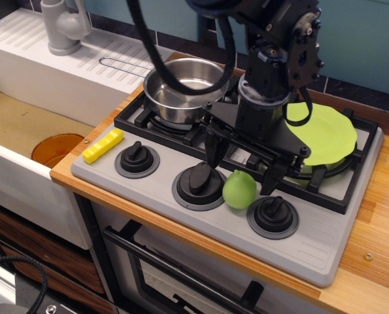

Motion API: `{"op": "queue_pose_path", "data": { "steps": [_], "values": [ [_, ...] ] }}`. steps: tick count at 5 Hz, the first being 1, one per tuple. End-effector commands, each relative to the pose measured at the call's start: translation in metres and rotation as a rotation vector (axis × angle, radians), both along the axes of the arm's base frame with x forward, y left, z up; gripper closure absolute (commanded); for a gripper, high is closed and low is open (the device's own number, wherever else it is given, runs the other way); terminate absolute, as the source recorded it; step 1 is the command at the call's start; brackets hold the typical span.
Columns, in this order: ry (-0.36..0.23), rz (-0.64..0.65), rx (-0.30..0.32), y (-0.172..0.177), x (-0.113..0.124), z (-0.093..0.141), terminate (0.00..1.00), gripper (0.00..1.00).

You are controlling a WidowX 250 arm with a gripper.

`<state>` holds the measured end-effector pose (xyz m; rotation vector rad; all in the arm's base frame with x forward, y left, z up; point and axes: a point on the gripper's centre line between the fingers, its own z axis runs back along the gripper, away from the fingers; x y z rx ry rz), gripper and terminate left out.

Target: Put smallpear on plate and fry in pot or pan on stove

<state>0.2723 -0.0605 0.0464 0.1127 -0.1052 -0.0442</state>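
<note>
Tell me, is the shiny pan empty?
Empty. The pan shows only bare metal inside; the fry still lies by the stove's left edge.

The wooden table (377,229) carries the grey stove (325,252), set into its top; a white sink (24,163) adjoins its left edge; a small screw (368,256) sits near the stove's right corner.

A single fixed view looks down at a slant from in front and above the grey toy cooktop with black burner grates (325,252), fairly close, with the white sink unit (24,78) at left and probably its upper-left cut off by the frame.
</note>
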Motion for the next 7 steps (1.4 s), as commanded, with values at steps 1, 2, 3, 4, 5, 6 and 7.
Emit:
{"op": "queue_pose_path", "data": {
  "steps": [1, 2, 3, 4, 5, 6, 7],
  "values": [
    [-0.065, -0.004, -0.01, -0.002, 0.004, -0.005, 0.0, 0.0],
    [-0.071, -0.011, -0.013, 0.0, 0.004, -0.011, 0.0, 0.0],
    [-0.076, -0.009, -0.023, 0.001, 0.004, -0.016, 0.0, 0.0],
    [-0.067, -0.005, -0.034, 0.0, 0.005, -0.016, 0.0, 1.0],
    [-0.054, -0.005, -0.032, 0.0, 0.006, -0.01, 0.0, 1.0],
    [-0.04, -0.003, -0.027, 0.001, 0.006, -0.002, 0.0, 1.0],
    [-0.037, -0.001, -0.027, 0.0, 0.007, 0.0, 0.0, 1.0]
  ]
}}
